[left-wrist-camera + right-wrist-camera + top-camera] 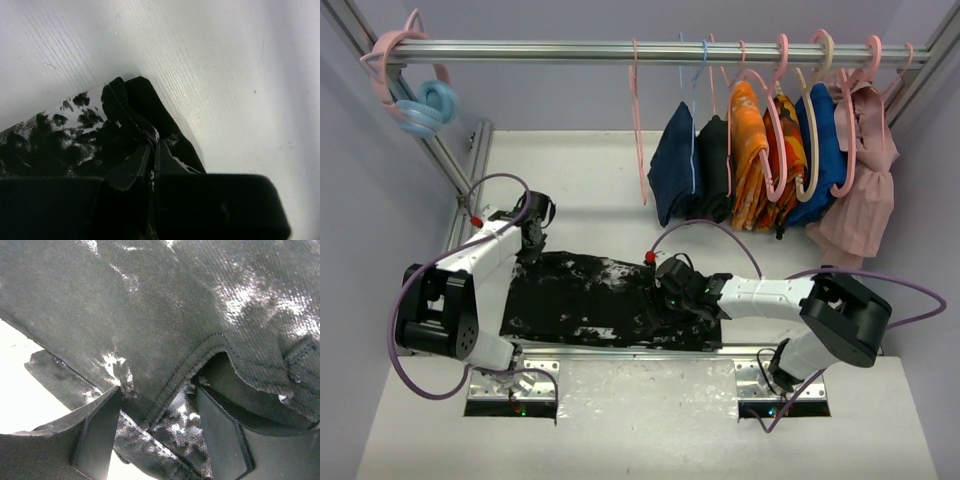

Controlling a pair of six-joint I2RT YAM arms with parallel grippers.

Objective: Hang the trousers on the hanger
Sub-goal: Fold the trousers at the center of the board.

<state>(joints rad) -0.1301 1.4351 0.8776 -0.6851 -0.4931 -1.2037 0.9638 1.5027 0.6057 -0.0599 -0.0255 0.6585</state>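
Found trousers (590,300) spread flat on tabletop (590,180), well apart from hanger (640,150) on rail (550,48). Recorded left jaws pinched fully shut on hem corner, apparently for lifting. Recorded right jaws standing apart over waistband, clamping nothing.

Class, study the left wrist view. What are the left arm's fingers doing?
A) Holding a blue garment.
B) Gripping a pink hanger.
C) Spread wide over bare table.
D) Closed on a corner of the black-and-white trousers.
D: the left fingers meet on the stitched edge at a corner of the trousers, which lie on the white table.
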